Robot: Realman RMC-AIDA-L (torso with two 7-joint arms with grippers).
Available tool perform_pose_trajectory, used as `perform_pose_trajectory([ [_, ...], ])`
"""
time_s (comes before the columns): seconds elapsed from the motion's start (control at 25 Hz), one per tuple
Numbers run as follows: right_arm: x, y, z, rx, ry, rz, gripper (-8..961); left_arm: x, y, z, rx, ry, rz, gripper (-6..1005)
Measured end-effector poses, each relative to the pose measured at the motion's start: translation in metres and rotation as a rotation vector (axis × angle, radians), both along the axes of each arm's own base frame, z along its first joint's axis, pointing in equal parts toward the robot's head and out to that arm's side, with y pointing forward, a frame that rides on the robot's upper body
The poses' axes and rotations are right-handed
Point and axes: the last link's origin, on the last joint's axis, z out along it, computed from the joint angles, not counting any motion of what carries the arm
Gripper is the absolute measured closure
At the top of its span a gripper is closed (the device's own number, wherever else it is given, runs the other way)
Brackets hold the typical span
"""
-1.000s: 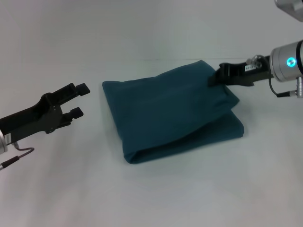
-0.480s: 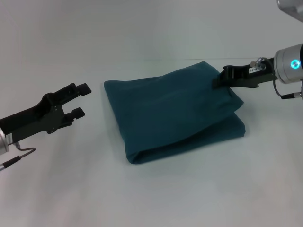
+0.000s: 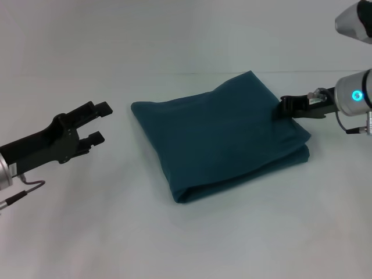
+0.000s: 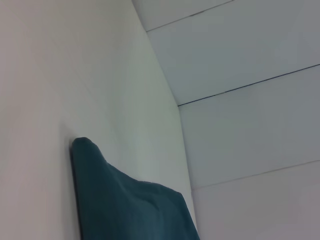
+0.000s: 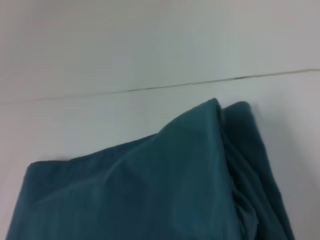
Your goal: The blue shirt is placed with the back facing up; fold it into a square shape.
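On table: blue shirt (image 3: 224, 136) (folded) apparently pointing diagonally.

blue shirt (image 4: 125, 205) cropped, right claw (image 3: 283, 108) grip unclear

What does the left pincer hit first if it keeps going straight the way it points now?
Probably the blue shirt. The left pincer, open, points toward the folded bundle's near-left edge, with only bare table between them. Its height above the table is unclear, so it might pass over the fabric.
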Motion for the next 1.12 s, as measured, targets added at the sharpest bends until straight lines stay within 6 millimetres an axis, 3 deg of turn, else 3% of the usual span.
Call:
perform_pose_trajectory([
  [0.44, -0.001, -0.002, -0.013, -0.026, -0.051, -0.002, 908, 0.0, 0.0, -0.002, -0.002, -0.002, 0.003, 50],
  [1.12, 0.005, -0.006, -0.002, -0.037, -0.02, -0.066, 907, -0.001, 0.001, -0.004, -0.001, -0.001, 0.013, 51],
])
